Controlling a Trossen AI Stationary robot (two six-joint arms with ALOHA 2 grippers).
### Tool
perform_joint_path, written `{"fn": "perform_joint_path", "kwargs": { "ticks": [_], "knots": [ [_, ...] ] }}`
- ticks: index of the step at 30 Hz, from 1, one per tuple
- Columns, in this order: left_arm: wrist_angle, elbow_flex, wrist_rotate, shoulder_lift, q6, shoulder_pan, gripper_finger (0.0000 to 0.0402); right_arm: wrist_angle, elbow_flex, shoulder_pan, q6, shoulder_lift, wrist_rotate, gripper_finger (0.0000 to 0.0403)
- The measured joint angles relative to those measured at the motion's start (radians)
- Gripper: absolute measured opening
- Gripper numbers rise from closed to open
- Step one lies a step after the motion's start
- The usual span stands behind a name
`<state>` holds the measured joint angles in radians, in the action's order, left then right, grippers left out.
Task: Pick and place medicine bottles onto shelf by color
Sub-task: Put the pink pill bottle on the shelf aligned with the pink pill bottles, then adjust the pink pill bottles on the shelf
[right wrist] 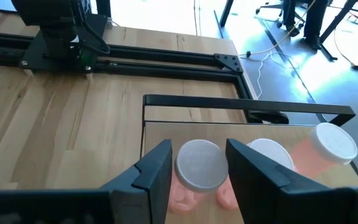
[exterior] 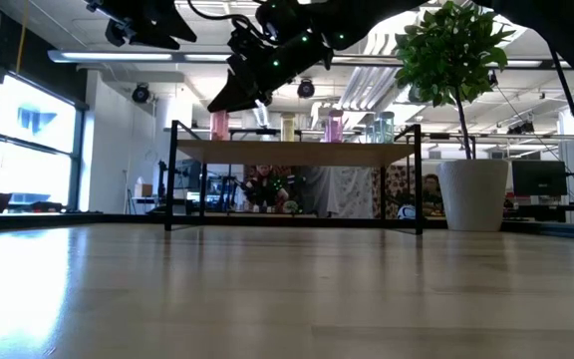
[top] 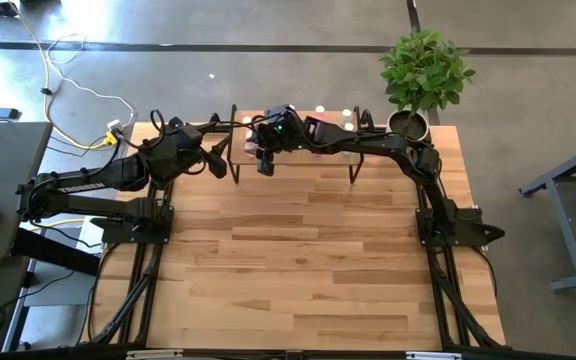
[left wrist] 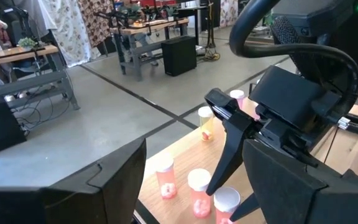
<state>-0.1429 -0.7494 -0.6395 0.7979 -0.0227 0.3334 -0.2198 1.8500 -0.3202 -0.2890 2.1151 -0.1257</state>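
Observation:
The shelf point(top: 313, 158) stands along the table's far edge, with bottles upright on its top. Three pink bottles point(left wrist: 165, 177) cluster at its left end. Further right stand a yellow one point(exterior: 288, 127), a pink one point(exterior: 334, 127) and pale green ones point(exterior: 382, 127). My right gripper point(right wrist: 199, 168) reaches over the shelf's left end, shut on one pink bottle point(right wrist: 197, 163). My left gripper point(top: 218, 163) hovers open just left of the shelf, above the table, with nothing between its fingers. My right gripper pinches the white cap point(right wrist: 180, 163) of the pink bottle between its two fingers. The fingers point(left wrist: 229, 149) come slanting down from the table's right side. The bottle is upright beside two other pink bottles; whether its foot rests on the shelf top, I cannot tell.
A potted plant point(top: 423, 75) in a white pot stands at the table's far right corner, next to the shelf's right end. The shelf's black frame rail point(right wrist: 247, 106) runs just beyond the held bottle. The wooden table point(top: 298, 260) stretches toward the near edge.

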Motion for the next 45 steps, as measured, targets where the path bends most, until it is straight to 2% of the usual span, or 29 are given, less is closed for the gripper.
{"fn": "perform_joint_path", "kwargs": {
  "ticks": [9, 20, 27, 32, 37, 45],
  "knots": [
    [0.000, 0.000, 0.000, 0.000, 0.000, 0.000, 0.0256, -0.013, 0.009, 0.002, 0.000, -0.027, -0.003, 0.0142],
    [0.000, 0.000, 0.000, 0.000, 0.027, 0.000, 0.0256, -0.172, 0.147, 0.002, 0.010, -0.031, 0.012, 0.0142],
    [0.000, 0.000, 0.001, -0.001, 0.026, 0.000, 0.0256, -0.265, 0.230, -0.011, 0.132, -0.030, 0.012, 0.0142],
    [-0.004, 0.000, 0.085, -0.040, 0.024, 0.000, 0.0256, -0.306, 0.288, -0.015, 0.230, -0.030, 0.016, 0.0142],
    [-0.009, 0.000, 0.165, -0.106, 0.027, 0.000, 0.0256, -0.310, 0.341, -0.020, 0.239, -0.030, 0.109, 0.0142],
    [-0.059, 0.000, 0.164, -0.187, 0.087, 0.009, 0.0256, -0.249, 0.410, -0.068, 0.206, -0.030, 0.191, 0.0142]
  ]
}}
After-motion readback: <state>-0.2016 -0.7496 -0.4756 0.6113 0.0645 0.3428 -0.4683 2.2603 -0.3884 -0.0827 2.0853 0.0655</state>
